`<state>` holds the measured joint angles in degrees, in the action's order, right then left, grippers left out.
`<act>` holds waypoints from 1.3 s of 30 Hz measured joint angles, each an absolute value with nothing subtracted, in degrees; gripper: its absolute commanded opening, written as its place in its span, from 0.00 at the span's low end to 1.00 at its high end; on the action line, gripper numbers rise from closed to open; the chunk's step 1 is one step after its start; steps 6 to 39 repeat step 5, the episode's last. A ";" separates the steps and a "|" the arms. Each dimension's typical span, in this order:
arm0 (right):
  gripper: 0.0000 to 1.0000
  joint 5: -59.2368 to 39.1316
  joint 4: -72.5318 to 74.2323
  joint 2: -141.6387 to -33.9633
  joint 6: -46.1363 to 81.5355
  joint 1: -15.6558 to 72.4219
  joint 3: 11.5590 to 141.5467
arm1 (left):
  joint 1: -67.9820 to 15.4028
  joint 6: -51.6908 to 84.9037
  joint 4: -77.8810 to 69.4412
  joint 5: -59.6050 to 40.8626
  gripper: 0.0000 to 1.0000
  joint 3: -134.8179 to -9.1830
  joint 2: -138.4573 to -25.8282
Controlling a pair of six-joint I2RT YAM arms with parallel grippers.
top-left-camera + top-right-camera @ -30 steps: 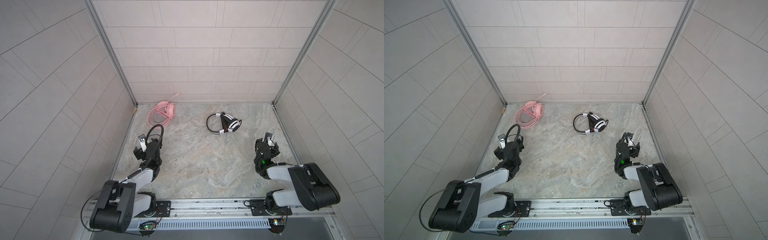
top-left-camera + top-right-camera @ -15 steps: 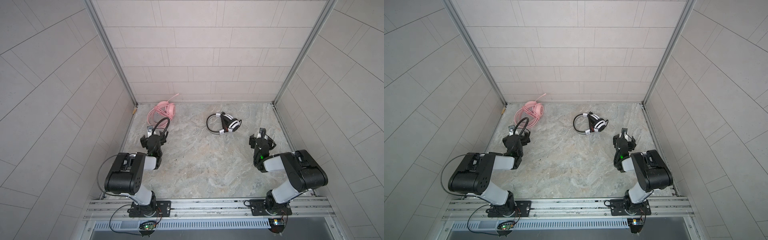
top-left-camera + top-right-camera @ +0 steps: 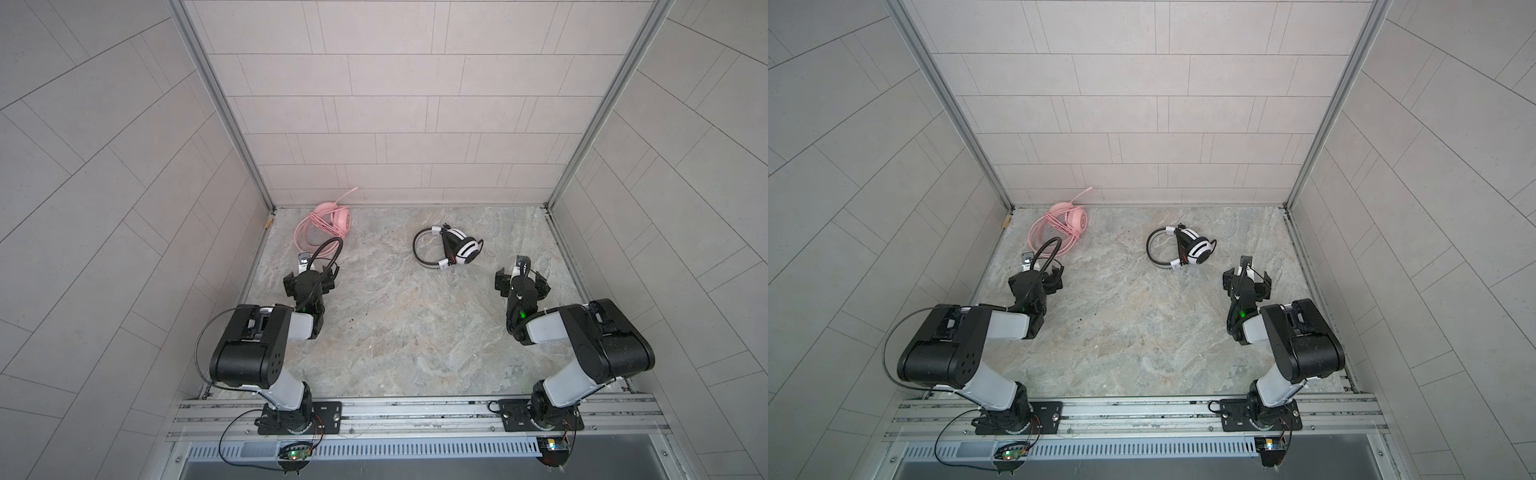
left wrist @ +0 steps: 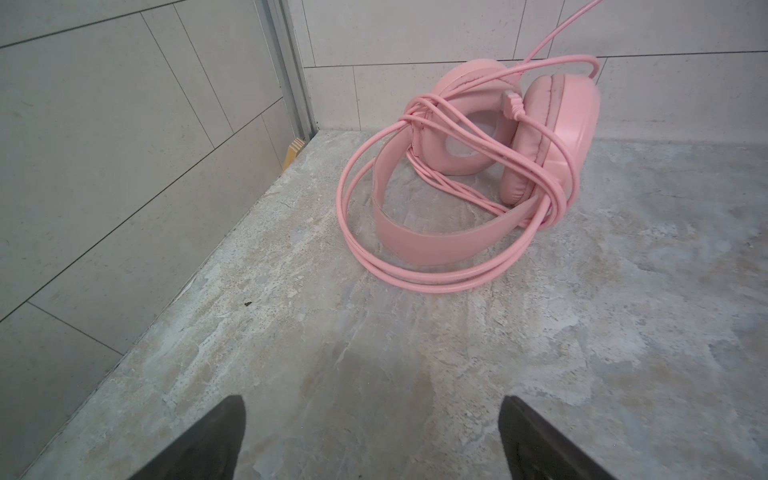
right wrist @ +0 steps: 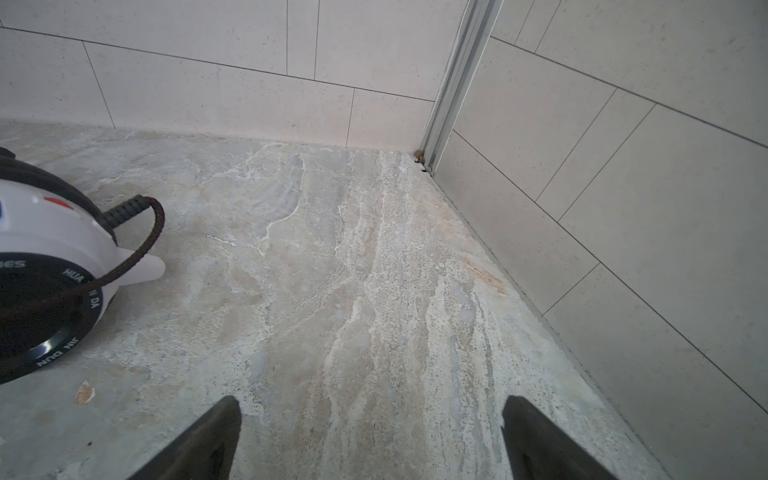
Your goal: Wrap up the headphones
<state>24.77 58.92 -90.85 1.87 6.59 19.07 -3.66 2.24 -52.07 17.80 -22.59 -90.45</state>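
**L claw (image 3: 311, 279) & R claw (image 3: 520, 284) wide, nothing held**

Both claws are seen spread wide above the counter (image 3: 407, 340). The pink headset (image 3: 332, 220), w/ its cable looped round it, is found in the far-left corner by the wall, near the L claw. The white-and-black headset (image 3: 459, 249) is laid mid-back, near the R claw but apart.

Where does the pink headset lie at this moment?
In both top views the pink headset lies in the far left corner of the table, near the back wall, just ahead of the left gripper.
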 measured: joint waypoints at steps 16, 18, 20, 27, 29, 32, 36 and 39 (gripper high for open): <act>0.99 24.77 58.89 -91.00 1.87 6.70 19.07 | -3.64 2.02 -52.05 17.78 1.00 -22.59 -90.45; 0.99 24.77 58.89 -91.00 1.87 6.70 19.07 | -3.64 2.02 -52.05 17.78 1.00 -22.59 -90.45; 0.99 24.77 58.89 -91.00 1.87 6.70 19.07 | -3.64 2.02 -52.05 17.78 1.00 -22.59 -90.45; 0.99 24.77 58.89 -91.00 1.87 6.70 19.07 | -3.64 2.02 -52.05 17.78 1.00 -22.59 -90.45; 0.99 24.77 58.89 -91.00 1.87 6.70 19.07 | -3.64 2.02 -52.05 17.78 1.00 -22.59 -90.45; 0.99 24.77 58.89 -91.00 1.87 6.70 19.07 | -3.64 2.02 -52.05 17.78 1.00 -22.59 -90.45; 0.99 24.77 58.89 -91.00 1.87 6.70 19.07 | -3.64 2.02 -52.05 17.78 1.00 -22.59 -90.45; 0.99 24.77 58.89 -91.00 1.87 6.70 19.07 | -3.64 2.02 -52.05 17.78 1.00 -22.59 -90.45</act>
